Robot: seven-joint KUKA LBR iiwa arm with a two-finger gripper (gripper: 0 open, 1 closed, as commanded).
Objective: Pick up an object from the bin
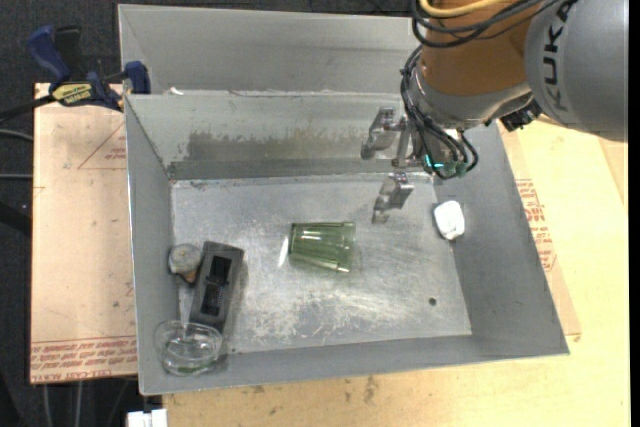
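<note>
Camera view, green cup (322,246) tipped over — lower-left of end effector (388,171)

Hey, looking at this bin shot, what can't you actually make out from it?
All in the camera view:
1. Gripper: its upper part is hidden under the arm's orange cover.
2. Small round grey thing, lower left: partly hidden by the black block, so its kind is unclear.
3. Small white thing: too small to identify.
4. Clear round dish, near-left corner: too see-through to tell whether it holds anything.
</note>
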